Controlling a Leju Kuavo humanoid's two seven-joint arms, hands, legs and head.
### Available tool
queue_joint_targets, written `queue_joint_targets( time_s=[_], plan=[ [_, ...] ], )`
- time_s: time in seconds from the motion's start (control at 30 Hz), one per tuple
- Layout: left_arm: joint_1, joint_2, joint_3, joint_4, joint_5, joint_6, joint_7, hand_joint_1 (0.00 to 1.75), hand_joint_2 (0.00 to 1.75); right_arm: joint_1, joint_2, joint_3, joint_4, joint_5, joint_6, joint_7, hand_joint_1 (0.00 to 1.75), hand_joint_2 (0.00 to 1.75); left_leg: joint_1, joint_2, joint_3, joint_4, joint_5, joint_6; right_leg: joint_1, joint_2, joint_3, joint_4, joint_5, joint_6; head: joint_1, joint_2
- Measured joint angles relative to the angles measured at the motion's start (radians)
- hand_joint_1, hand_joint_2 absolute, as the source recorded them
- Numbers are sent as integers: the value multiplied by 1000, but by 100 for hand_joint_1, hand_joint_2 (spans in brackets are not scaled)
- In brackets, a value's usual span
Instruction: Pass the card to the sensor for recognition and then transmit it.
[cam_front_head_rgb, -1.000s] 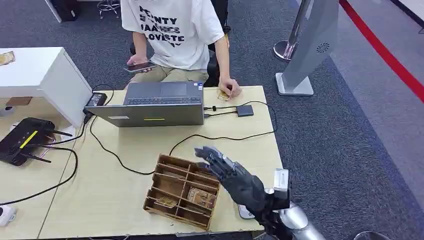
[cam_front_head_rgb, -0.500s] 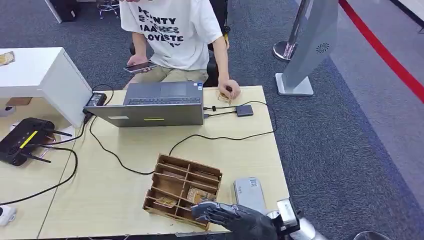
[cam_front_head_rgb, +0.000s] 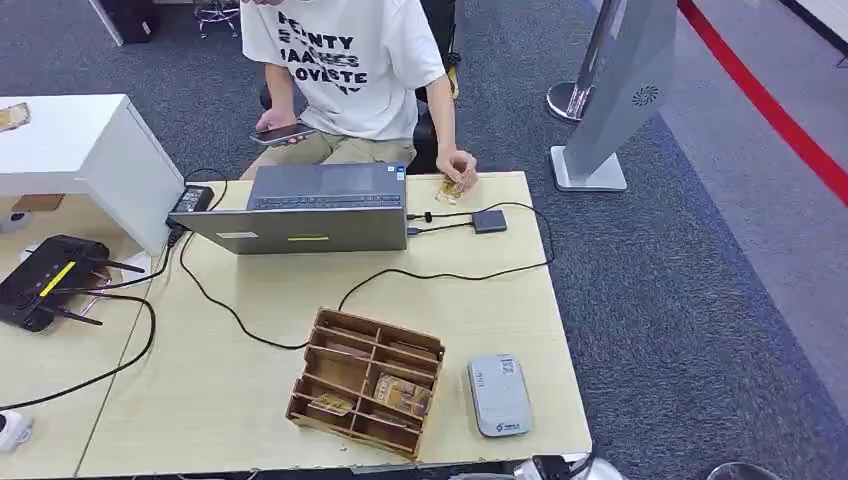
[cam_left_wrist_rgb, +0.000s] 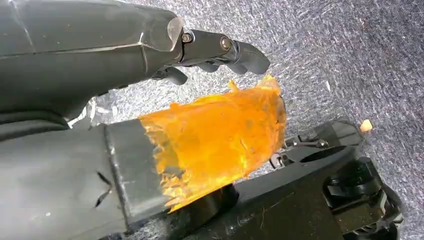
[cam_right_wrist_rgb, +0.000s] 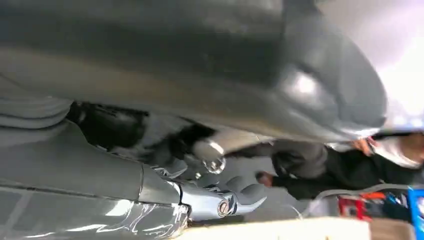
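A grey card sensor (cam_front_head_rgb: 499, 394) lies flat near the table's front right corner. Beside it stands a wooden divided box (cam_front_head_rgb: 366, 381) with a card (cam_front_head_rgb: 402, 394) in one compartment and another card (cam_front_head_rgb: 331, 405) in the adjoining one. At the far edge a person's hand (cam_front_head_rgb: 456, 167) holds a small card (cam_front_head_rgb: 447, 188) on the table. My right hand (cam_right_wrist_rgb: 235, 199) hangs below the table's front edge, blurred, with nothing between thumb and fingers. My left hand (cam_left_wrist_rgb: 220, 47) hangs over the carpet, its fingers apart and holding nothing; its thumb (cam_left_wrist_rgb: 215, 137) is wrapped in orange tape.
An open laptop (cam_front_head_rgb: 310, 207) stands at the back of the table (cam_front_head_rgb: 250, 300), with cables running to a small black adapter (cam_front_head_rgb: 489, 221). A black router (cam_front_head_rgb: 45, 280) sits on the left. A seated person faces me. A grey stand (cam_front_head_rgb: 615, 90) is on the carpet to the right.
My right hand has dropped from above the wooden box to below the table's front edge, uncovering the sensor. The person's hand with the card has shifted slightly.
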Motion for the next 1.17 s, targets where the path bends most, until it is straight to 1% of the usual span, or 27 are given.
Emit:
queue_joint_targets(
  time_s=[0.13,0.2,0.3,0.37,0.47,0.57,0.73,0.9,1.17],
  plan=[
    [0,1,0,0,-2,-1,0,0,0,-14,-15,37,8,0,-2,-2,0,0,0,0,0,0,0,0,0,0,0,0,0,0,0,0],
    [0,2,0,0,-2,-1,0,0,0,-19,-16,50,14,-2,5,-22,0,0,0,0,0,0,0,0,0,0,0,0,0,0,0,0],
    [-1,2,0,0,-1,-1,0,0,0,-32,1,76,63,23,0,-69,0,0,0,0,0,0,0,0,0,0,0,0,0,0,0,0],
    [-2,3,0,0,1,-1,0,0,0,-37,16,86,88,27,-8,-73,0,0,0,0,0,0,0,0,0,0,0,0,0,0,0,0],
    [-2,3,0,0,1,0,0,0,0,-48,50,102,127,19,-29,-55,0,0,0,0,0,0,0,0,0,0,0,0,0,0,0,0],
    [-2,3,0,0,1,0,0,0,0,-55,73,109,147,6,-37,-40,0,0,0,0,0,0,0,0,0,0,0,0,0,0,0,0],
    [-2,4,0,0,2,2,0,0,0,-66,112,114,179,-24,-80,11,0,0,0,0,0,0,0,0,0,0,0,0,0,0,0,0],
    [-1,4,0,0,0,2,-8,0,0,-70,129,129,217,-30,-89,15,0,0,0,0,0,0,0,0,0,0,0,0,0,0,0,0],
    [-1,4,0,0,-2,2,-9,0,0,-72,138,135,246,-31,-89,15,0,0,0,0,0,0,0,0,0,0,0,0,0,0,0,0]
  ],
)
